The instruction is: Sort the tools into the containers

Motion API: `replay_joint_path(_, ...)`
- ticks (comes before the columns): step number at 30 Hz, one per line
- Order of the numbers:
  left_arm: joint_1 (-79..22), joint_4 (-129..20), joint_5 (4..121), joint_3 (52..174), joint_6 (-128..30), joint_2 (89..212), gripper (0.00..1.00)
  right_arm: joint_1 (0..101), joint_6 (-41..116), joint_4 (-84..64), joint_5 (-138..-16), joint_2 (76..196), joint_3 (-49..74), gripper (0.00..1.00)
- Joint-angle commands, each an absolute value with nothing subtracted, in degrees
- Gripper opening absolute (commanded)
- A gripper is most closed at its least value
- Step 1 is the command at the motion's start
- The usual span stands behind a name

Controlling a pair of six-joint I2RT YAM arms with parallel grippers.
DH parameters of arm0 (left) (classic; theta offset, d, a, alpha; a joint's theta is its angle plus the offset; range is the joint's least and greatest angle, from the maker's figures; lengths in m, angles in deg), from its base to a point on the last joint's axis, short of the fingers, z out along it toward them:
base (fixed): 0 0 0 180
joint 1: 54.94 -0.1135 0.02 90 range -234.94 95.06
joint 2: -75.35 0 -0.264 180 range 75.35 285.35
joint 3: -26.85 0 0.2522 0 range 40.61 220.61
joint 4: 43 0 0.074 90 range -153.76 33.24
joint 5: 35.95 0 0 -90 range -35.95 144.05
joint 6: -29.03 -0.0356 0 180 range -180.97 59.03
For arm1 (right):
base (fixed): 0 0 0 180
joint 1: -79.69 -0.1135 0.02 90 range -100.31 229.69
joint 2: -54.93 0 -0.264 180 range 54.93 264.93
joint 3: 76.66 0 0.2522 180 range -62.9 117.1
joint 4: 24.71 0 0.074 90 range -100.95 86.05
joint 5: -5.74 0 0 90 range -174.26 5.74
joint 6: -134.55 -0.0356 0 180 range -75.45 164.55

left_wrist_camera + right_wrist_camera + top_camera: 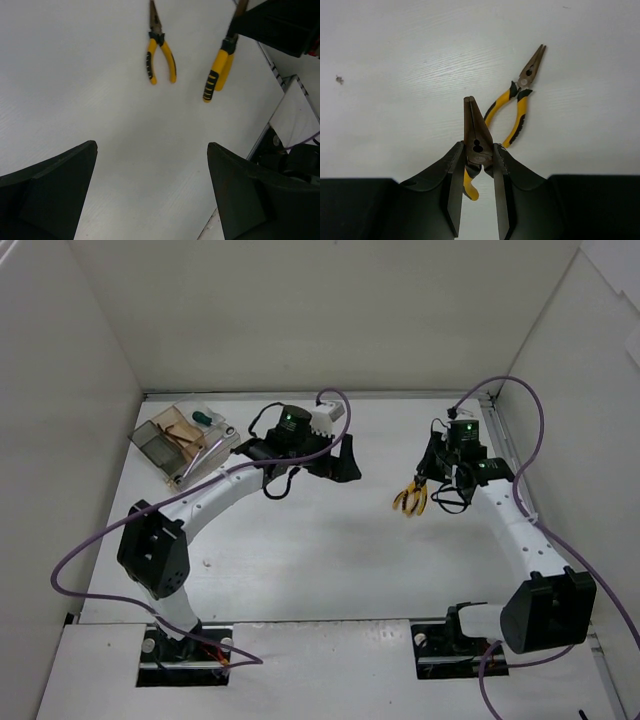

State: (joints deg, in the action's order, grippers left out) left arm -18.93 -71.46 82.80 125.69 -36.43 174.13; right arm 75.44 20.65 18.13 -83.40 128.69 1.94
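My right gripper (423, 480) (478, 146) is shut on the head of a pair of yellow-handled pliers (477, 136), held above the table with the handles hanging down (409, 503). A second pair of yellow-handled pliers (517, 102) (160, 50) lies flat on the table just beyond it. The held pair also shows in the left wrist view (218, 72). My left gripper (338, 462) (152, 170) is open and empty over bare table, left of the pliers. The containers (160, 445), clear and brown-tinted boxes, sit at the back left and hold a green-handled screwdriver (205, 418) and thin rod-like tools.
White walls enclose the table on three sides. Purple cables (335, 400) loop over both arms. A raised rail (495, 410) runs along the table's right edge by the right arm.
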Motion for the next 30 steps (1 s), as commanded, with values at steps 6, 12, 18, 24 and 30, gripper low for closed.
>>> replay_joint_path(6,-13.55,-52.9,90.43,125.42,-36.62,169.92,0.87,75.38,14.85,14.97,-70.48,123.66,6.71,0.0)
replay_joint_path(12,-10.91,-50.96,90.0,128.15,-35.48,172.81,0.86,75.12,12.04,14.8,-66.78,122.61,7.24,0.0)
replay_joint_path(18,-9.16,-48.76,90.61,129.29,-33.81,175.19,0.83,75.38,10.54,14.8,-64.05,120.5,6.27,0.0)
replay_joint_path(24,-6.95,-49.99,87.8,131.58,-34.25,178.18,0.76,75.29,9.13,14.8,-62.47,119.36,5.39,0.0)
replay_joint_path(30,-5.81,-49.11,85.87,132.28,-33.46,179.23,0.68,75.29,8.26,14.8,-60.8,118.57,4.87,0.0)
